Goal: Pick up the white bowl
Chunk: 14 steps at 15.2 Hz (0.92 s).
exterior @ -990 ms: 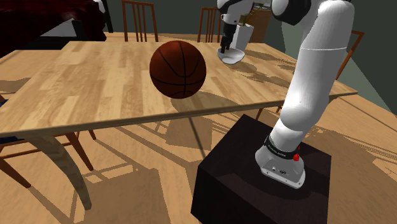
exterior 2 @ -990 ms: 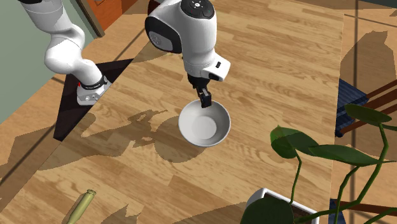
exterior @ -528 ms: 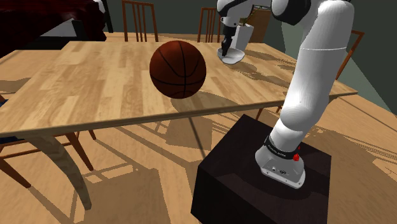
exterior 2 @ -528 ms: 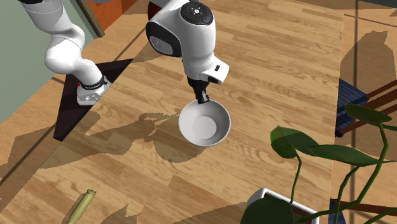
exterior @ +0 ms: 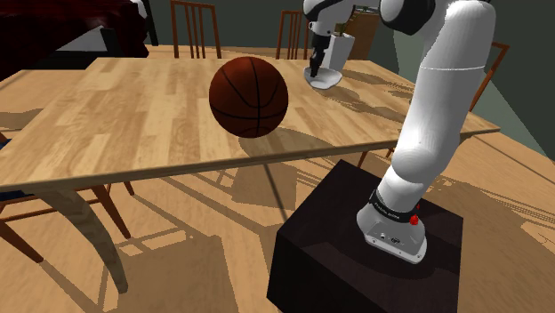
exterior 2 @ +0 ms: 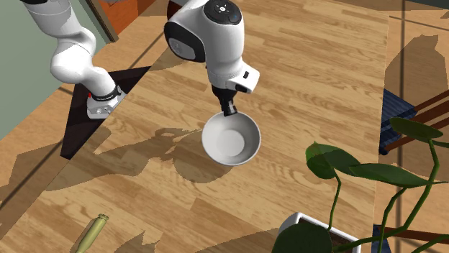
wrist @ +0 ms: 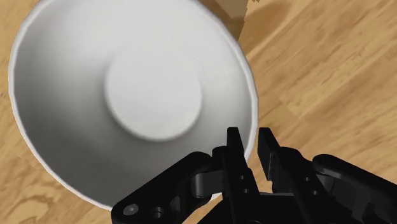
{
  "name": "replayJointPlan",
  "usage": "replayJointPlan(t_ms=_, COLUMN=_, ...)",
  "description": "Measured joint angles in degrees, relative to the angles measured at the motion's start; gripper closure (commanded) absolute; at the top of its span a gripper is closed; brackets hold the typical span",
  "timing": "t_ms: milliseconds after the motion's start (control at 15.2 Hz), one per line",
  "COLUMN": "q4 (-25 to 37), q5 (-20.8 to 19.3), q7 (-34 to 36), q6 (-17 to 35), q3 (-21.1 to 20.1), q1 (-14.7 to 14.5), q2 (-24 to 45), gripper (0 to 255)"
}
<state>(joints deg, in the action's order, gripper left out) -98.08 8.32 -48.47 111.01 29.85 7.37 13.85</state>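
Nearest in the shoulder view, the black stand [exterior: 356, 240] sits just beside the table [exterior: 116, 116] edge, so the white arm [exterior: 436, 116] can reach out over the wood without stretching flat. A little way in, a basketball [exterior: 248, 97] rests on the table well apart from the work and out of the arm's path. Farther on, toward the table's far side, the white bowl [exterior: 325, 79] lies under the hand, with wooden chairs [exterior: 194, 27] beyond it.

The wrist view explains the hold. The jaws stand nearly together, one inside the bowl and one outside, with the thin wall at the rim pinched between them. The bowl is too wide to span, so a rim pinch is the hold that fits. In the second exterior view the hand points almost straight down at the rim on the arm's side, which leaves most of the bowl hanging out beyond the grip.

I judge the grasp made and the lift the step in hand. I cannot tell whether the base is clear of the wood. Held off-centre, the bowl may tip in the pinch, so a slow, straight rise seems wise.
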Motion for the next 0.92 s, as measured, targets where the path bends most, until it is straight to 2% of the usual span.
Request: replayJointPlan(t_ms=924, q4=9.29, q5=-0.71, q7=0.61, q6=-9.98, q3=0.42, q1=0.42, q2=-0.81, gripper=255)
